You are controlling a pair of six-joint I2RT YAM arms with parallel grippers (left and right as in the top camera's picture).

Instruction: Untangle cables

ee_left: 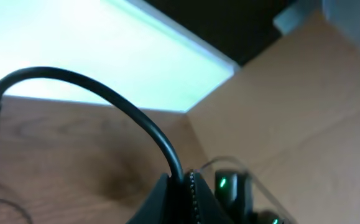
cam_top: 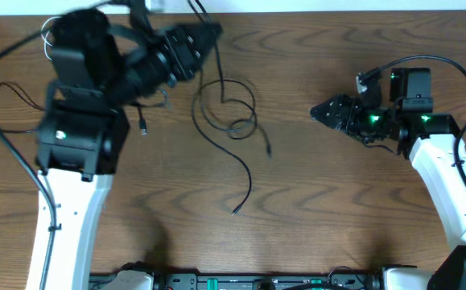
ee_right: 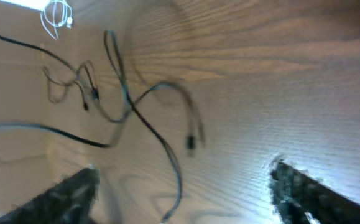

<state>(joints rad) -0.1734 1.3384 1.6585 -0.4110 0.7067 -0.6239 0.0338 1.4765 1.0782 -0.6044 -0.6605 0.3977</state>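
Over on the left, the white cable (ee_right: 56,17) sits partly hidden by the arm (cam_top: 80,121), and the blurry left gripper (ee_left: 184,186) is pinched tight on a black cable (ee_left: 43,71). More black cables (cam_top: 226,117) lie looped in the middle of the bench (cam_top: 337,209). The right gripper (cam_top: 317,112) has its jaws wide apart, empty.

text: none legible | labels: none | brands: none | numbers, signs: none readable

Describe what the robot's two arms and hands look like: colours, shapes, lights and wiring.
Both the left arm and right arm have smooth white lower links, then boxy black joint housings with small lights, green on the right arm and whitish on the left. The left hand and right hand are black and taper to two fingers. A thin black wire loops over the right wrist.
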